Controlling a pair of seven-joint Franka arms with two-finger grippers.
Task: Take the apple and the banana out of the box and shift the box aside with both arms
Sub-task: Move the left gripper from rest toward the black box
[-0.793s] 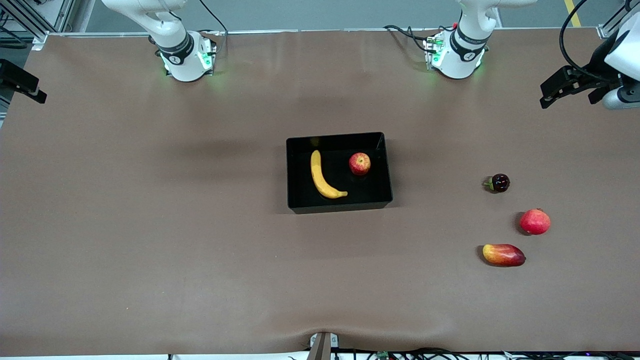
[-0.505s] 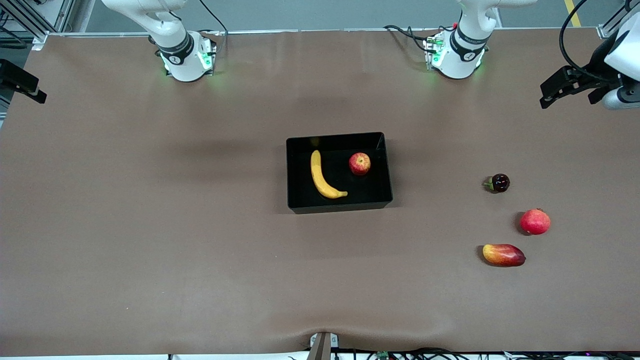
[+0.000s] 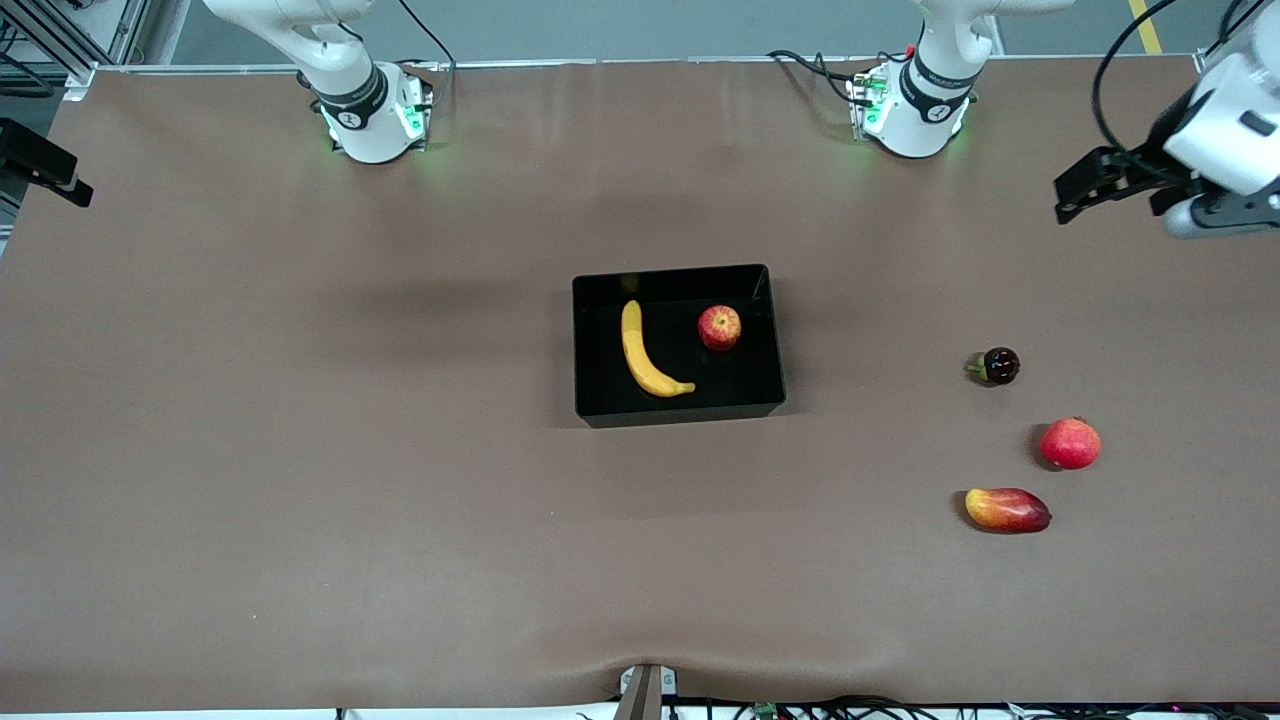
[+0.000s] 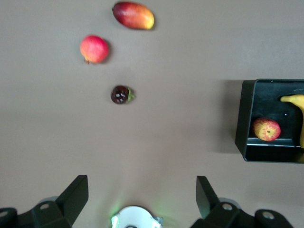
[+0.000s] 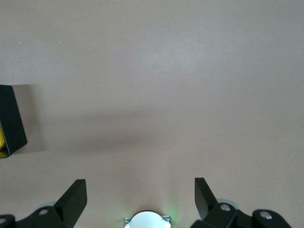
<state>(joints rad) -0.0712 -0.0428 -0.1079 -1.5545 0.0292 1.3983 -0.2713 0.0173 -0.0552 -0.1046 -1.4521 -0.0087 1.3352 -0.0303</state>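
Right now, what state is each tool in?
Left tool: open, holding nothing, over bare table.
Right tool: open, holding nothing, over bare table.

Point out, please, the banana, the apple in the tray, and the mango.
banana point(image 3: 641, 352): front view, middle of its curved body.
apple point(image 3: 719, 327): front view, centre of its top.
mango point(image 3: 1007, 510): front view, middle of its skin.

inventory, by kind: 1 black tray point(image 3: 770, 345), at the table's centre. 1 banana point(image 3: 645, 352) and 1 streaked apple point(image 3: 719, 327), both in the tray, the apple at 2 o'clock from the banana. 3 loose fruits toward the left arm's end of the table: 1 small dark round fruit point(image 3: 999, 366), 1 plain red round fruit point(image 3: 1070, 444) at its 4 o'clock, 1 mango point(image 3: 1007, 510). total fruits: 5. robot arms: 2.
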